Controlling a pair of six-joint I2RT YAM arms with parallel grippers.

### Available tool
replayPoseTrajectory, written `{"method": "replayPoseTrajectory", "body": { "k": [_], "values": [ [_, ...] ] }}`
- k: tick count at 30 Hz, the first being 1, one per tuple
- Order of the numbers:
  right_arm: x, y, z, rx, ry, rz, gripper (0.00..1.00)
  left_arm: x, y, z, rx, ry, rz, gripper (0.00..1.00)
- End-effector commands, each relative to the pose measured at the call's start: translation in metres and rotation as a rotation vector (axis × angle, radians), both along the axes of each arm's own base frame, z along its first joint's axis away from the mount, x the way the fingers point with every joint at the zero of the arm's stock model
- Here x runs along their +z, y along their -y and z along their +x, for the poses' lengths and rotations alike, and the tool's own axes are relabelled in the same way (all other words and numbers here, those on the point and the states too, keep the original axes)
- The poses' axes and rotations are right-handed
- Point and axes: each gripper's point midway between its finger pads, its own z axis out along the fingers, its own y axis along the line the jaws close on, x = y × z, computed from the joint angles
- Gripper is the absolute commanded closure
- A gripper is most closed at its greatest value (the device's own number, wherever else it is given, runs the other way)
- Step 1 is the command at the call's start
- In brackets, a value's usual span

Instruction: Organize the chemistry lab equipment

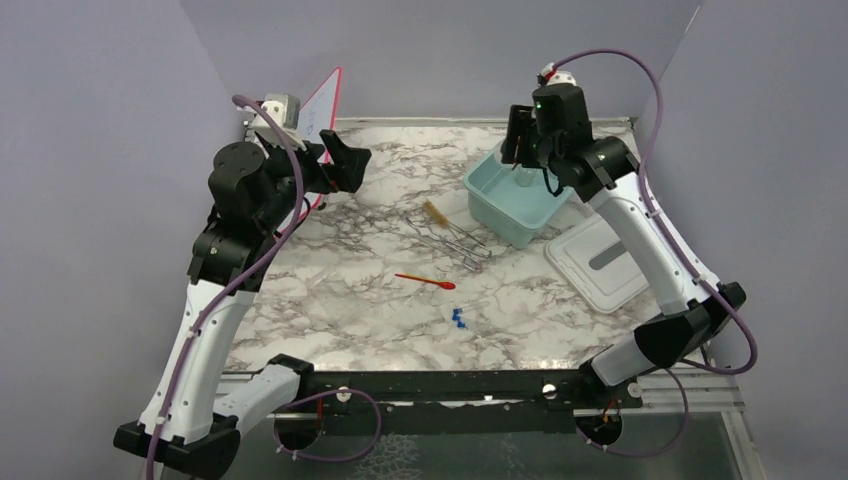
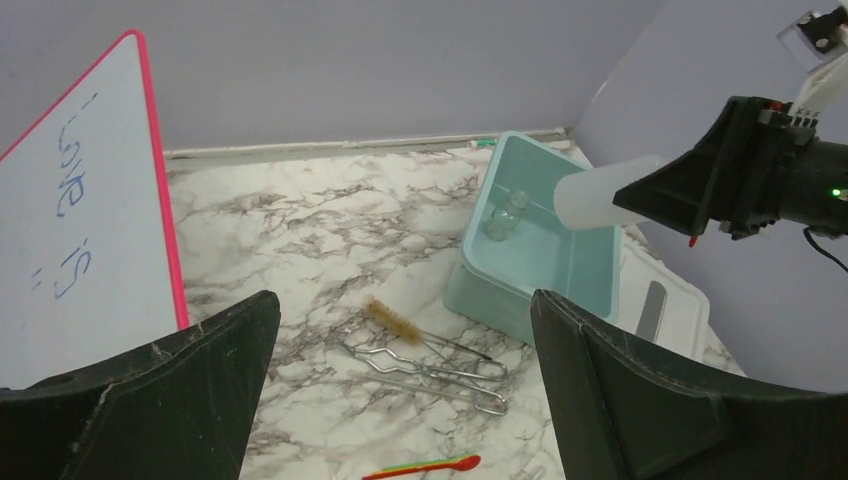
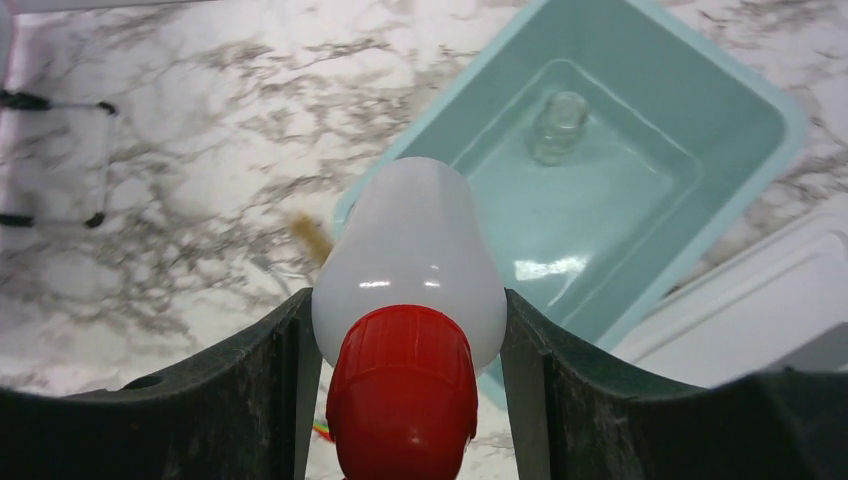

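The white bottle with the red cap [image 3: 410,240] is gripped sideways by the right end effector [image 3: 405,310] and held above the open teal tub [image 2: 480,290]. Presumably it's meant to be set down beside the small glass vessel [image 3: 558,125] already lying inside (body looks translucent and probably soft, cap facing the wrist). The left end effector [image 2: 402,310] is seen wide open and empty, while the brush [image 2: 390,320], tongs [image 2: 430,372], spatula [image 1: 425,281] and blue-capped tubes [image 1: 457,320] are found loose on the bench [image 1: 330,300].
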Motion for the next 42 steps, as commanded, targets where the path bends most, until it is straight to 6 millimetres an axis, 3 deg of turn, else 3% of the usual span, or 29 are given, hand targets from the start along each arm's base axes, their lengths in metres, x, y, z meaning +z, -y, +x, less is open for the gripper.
{"method": "replayPoseTrajectory", "body": {
  "k": [1, 4, 12, 20, 32, 36, 42],
  "values": [
    [-0.021, 0.041, 0.03, -0.059, -0.04, -0.01, 0.5, 0.027, 0.02, 0.004, -0.095, 0.07, -0.049, 0.02],
    [-0.048, 0.053, 0.045, -0.076, -0.105, 0.002, 0.5, 0.026, 0.028, 0.013, -0.12, 0.062, -0.075, 0.03],
    [-0.121, 0.047, 0.071, -0.066, -0.251, -0.042, 0.51, 0.016, 0.041, 0.039, -0.14, 0.032, -0.079, 0.04],
    [-0.169, 0.046, 0.1, -0.077, -0.298, -0.091, 0.5, 0.016, 0.041, 0.058, -0.114, 0.043, -0.034, 0.04],
    [-0.218, 0.052, 0.131, -0.103, -0.331, -0.146, 0.44, 0.01, 0.043, 0.074, -0.104, 0.035, -0.001, 0.04],
    [-0.219, 0.056, 0.138, -0.116, -0.322, -0.166, 0.41, 0.008, 0.042, 0.077, -0.098, 0.034, 0.009, 0.04],
    [-0.221, 0.056, 0.139, -0.115, -0.335, -0.172, 0.25, 0.007, 0.041, 0.08, -0.092, 0.04, 0.032, 0.04]
  ]
}}
